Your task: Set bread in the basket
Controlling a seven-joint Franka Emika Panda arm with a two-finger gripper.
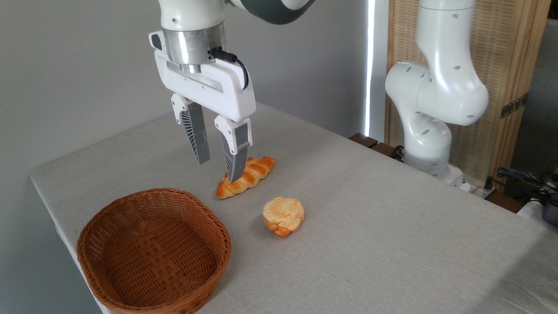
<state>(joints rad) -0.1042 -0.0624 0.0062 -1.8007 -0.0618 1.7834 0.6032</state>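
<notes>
A: Only 1 view, the fixed camera. Where does everything sit?

B: The bread [283, 215], a small puffy bun, rests on the table [392, 226] just right of the basket [153, 250], not touching it. The basket holds nothing. The gripper [216, 165] hangs above the table with its fingers parted all the way, gripping nothing.

A: What could go wrong?

B: The gripper looks nearer the braided loaf [246, 176] than the bun; 1 fingertip overlaps the loaf in this view, though I judge it is in front and above, not touching. A straight descent from here would likely come down by the basket's right rim. The bun also sits tilted and looks soft, so a squeeze off-centre could roll or crush it. A low carry might catch the basket's rim.

A: And the surroundings?

B: A pale grey cloth covers the table, slightly wrinkled. Behind is a plain grey wall, a bright vertical strip of light, and a woven screen [492, 65] at the right. The arm's base [429, 131] stands past the far edge, with cables [523, 179] beside it.
</notes>
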